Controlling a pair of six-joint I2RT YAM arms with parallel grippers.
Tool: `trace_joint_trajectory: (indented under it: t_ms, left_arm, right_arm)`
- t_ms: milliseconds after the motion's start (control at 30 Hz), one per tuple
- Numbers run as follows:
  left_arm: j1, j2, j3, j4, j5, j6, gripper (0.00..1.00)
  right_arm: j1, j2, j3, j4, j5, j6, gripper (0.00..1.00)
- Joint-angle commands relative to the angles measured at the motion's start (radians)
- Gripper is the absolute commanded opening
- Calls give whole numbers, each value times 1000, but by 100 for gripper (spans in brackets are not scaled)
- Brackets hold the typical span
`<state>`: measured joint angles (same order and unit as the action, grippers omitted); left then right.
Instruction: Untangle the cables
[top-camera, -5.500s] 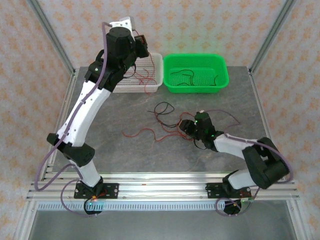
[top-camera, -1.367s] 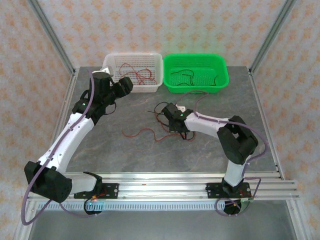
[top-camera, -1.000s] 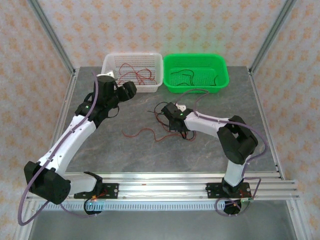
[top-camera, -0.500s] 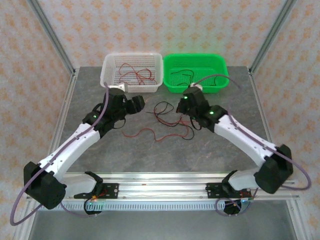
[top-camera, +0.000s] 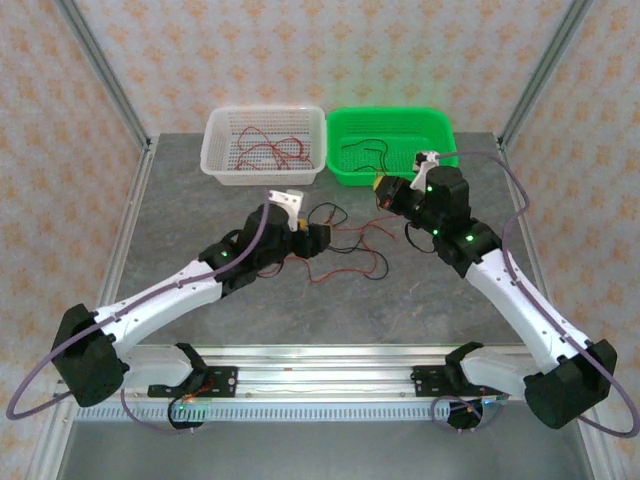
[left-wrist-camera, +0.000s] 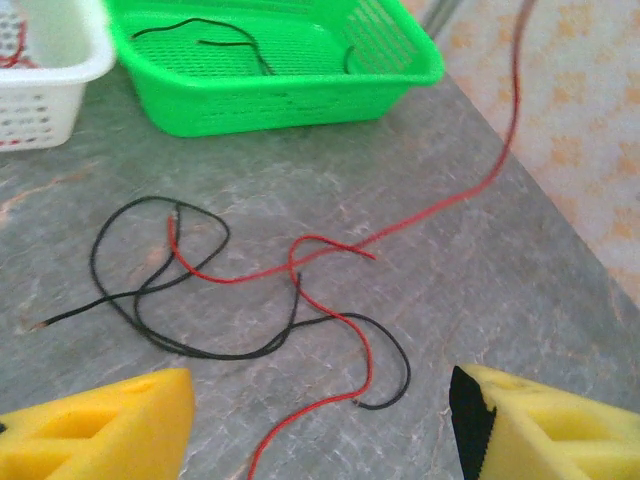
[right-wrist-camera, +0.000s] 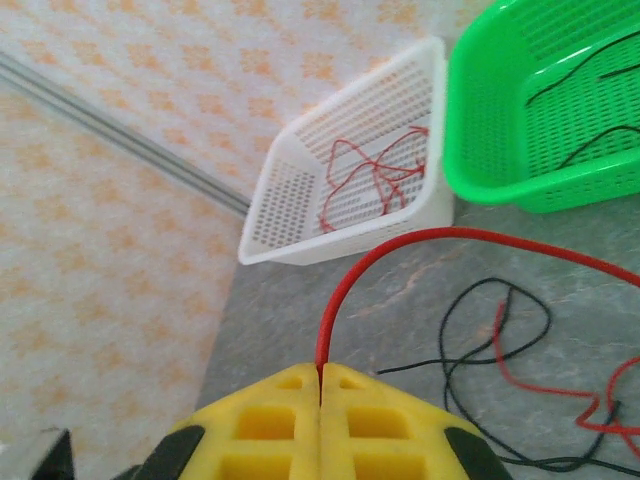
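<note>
Item under inspection: a tangle of thin red and black cables (left-wrist-camera: 296, 282) lying on the grey marbled table top (top-camera: 200, 215), near its middle and in front of the two baskets.

One thin red cable (right-wrist-camera: 400, 240) runs up out of the tangle to the right gripper (right-wrist-camera: 320, 400), whose yellow foam pads are pressed together on its end. This gripper is raised above the table, near the front wall of the green perforated plastic basket (top-camera: 440, 165). The cable's lower part lies on the table and crosses a thin black cable (left-wrist-camera: 225, 356) that loops around it.

The left gripper (left-wrist-camera: 320, 430) is held well above the table, just on the near side of the tangle. Its jaws are wide apart and hold nothing.

Sorted so far: several red cables lie in the white perforated plastic basket (right-wrist-camera: 300, 215), and several black cables in the green basket.

Assessment: the task is partly done. Red and black strands on the table are not yet separated, and their exact number cannot be told. The held red cable has to come free of the black loop, and each remaining strand has to go to the basket of its colour.
</note>
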<state>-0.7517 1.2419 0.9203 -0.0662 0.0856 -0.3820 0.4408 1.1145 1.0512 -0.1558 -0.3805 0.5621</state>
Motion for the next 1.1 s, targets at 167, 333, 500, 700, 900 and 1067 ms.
trace_joint_trajectory:
  t_ms: [167,333,500,700,900,1067]
  left_arm:
    - [-83,51,-21,121,-142,86,69]
    - [-91,-19,-78,188,-164,55,69]
    - [-90,-127,-113,160,-214,48,72]
    - [-90,-259,-148,92,-280,28,80]
    - [-89,-384,-185,61,-321,-14,99]
    - [-85,-502,-238,67,-365,-66,99]
  right_arm:
    - [-8,-33,46,173,-202,73,0]
    - [-9,15,148,185,-250,37,0]
    - [-8,114,281,186,-291,-67,0]
    - [-9,250,442,237,-399,-231,0]
    - [-7,358,551,339,-493,-359,0]
    - [-8,449,621,421,-552,-425,0]
